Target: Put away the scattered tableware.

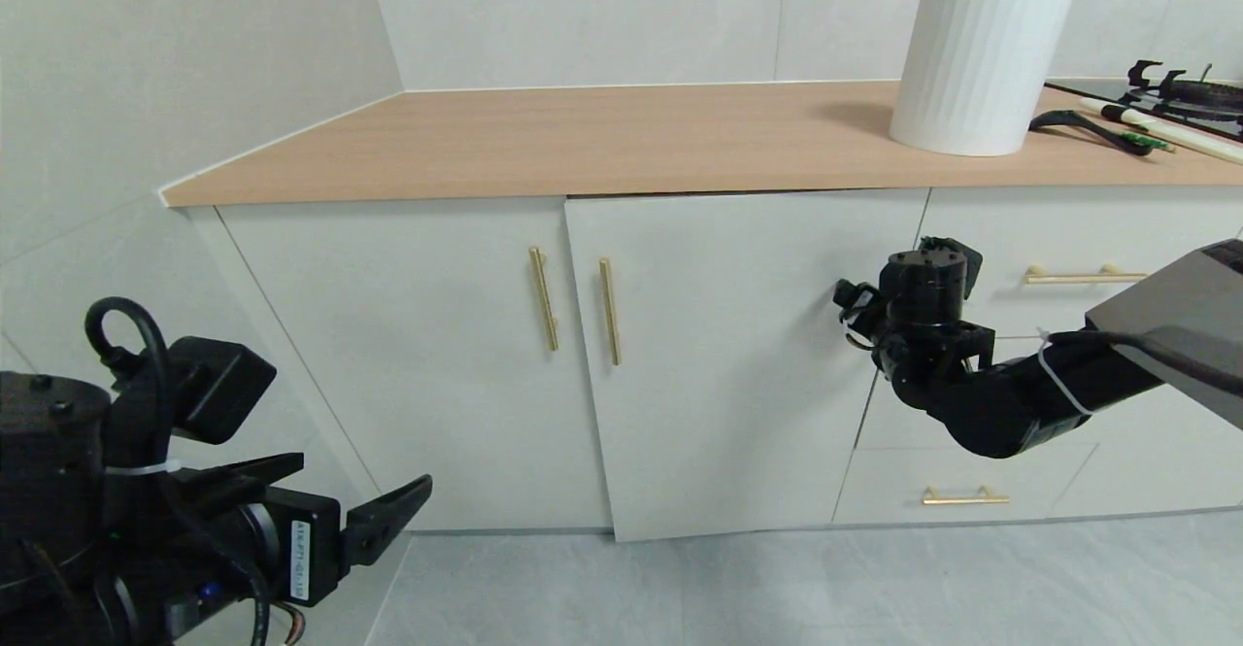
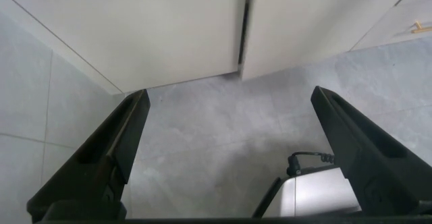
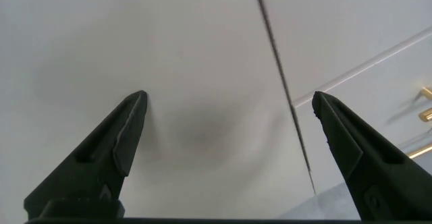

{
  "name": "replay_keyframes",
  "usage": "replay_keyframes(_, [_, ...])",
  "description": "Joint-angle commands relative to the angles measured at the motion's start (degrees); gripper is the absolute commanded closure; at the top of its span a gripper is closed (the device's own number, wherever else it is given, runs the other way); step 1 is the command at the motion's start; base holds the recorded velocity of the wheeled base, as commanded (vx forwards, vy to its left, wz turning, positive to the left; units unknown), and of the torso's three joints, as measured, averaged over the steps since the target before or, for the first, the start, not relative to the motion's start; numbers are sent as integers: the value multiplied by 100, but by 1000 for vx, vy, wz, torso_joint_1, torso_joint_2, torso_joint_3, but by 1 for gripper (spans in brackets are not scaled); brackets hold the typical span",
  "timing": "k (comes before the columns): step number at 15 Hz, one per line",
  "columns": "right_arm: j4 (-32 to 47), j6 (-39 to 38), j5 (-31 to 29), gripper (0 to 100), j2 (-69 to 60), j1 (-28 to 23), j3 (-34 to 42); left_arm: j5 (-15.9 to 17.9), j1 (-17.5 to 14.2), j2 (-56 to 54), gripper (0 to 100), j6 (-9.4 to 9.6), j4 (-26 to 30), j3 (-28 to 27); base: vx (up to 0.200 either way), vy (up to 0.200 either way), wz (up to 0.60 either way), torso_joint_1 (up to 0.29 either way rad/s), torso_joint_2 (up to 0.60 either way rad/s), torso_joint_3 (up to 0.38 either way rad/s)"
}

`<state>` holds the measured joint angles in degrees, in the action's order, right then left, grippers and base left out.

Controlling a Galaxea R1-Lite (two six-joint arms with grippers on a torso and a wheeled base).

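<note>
Against the face of the right-hand cabinet door point(image 1: 738, 355), our right gripper point(image 3: 229, 99) stands spread wide and empty, close to the seam with the drawers point(image 1: 1068, 228). Low on our left, our left gripper point(image 2: 229, 92) hangs over the floor point(image 2: 223, 150), likewise spread and empty. Up and rightward from the right gripper, on the countertop point(image 1: 583, 141), lies the tableware point(image 1: 1117, 117), just beside one white ribbed holder point(image 1: 981, 49). We count three pieces: one black-handled utensil point(image 1: 1073, 122), one pale stick point(image 1: 1190, 141) and one green-tipped piece point(image 1: 1154, 145). Their long axes run across the counter. Our right arm is clearly nearer.
</note>
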<state>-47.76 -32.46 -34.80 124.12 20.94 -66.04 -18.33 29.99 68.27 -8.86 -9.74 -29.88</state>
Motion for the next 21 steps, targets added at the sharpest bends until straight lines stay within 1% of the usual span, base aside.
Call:
replay_keyframes(1, [-5, 3, -9, 0, 86, -29, -41, -3, -2, -6, 0, -1, -2, 0, 0, 0, 0, 0, 0, 0])
replay_keyframes(9, [-5, 12, -88, 0, 156, -64, -199, -3, -2, -24, 0, -10, -2, 0, 0, 0, 0, 0, 0, 0])
replay_keyframes(13, [4, 30, -97, 0, 59, -38, -94, 5, -2, -15, 0, -10, -2, 0, 0, 0, 0, 0, 0, 0])
replay_keyframes(15, [4, 56, 0, 0, -213, 24, 214, -3, -11, -24, 0, -10, -2, 0, 0, 0, 0, 0, 0, 0])
replay_keyframes(16, [30, 197, 431, 0, -837, 129, 645, -12, -28, -86, 0, -1, -81, 0, 0, 0, 0, 0, 0, 0])
replay_keyframes(17, [30, 364, 685, 0, -1356, 164, 926, -21, -98, -191, 0, -1, -230, -9, 0, 0, 0, 0, 0, 0])
replay_keyframes(19, [39, 785, 809, 0, -2402, 279, 1444, -21, -512, -639, 0, 7, -371, 17, 0, 0, 0, 0, 0, 0])
replay_keyframes(20, [13, 1040, 782, 0, -2920, 314, 1770, -21, -661, -973, 0, -1, -353, 88, 0, 0, 0, 0, 0, 0])
replay_keyframes(21, [13, 1251, 809, 0, -3562, 305, 2130, -56, -775, -1413, 0, -1, -353, 290, 0, 0, 0, 0, 0, 0])
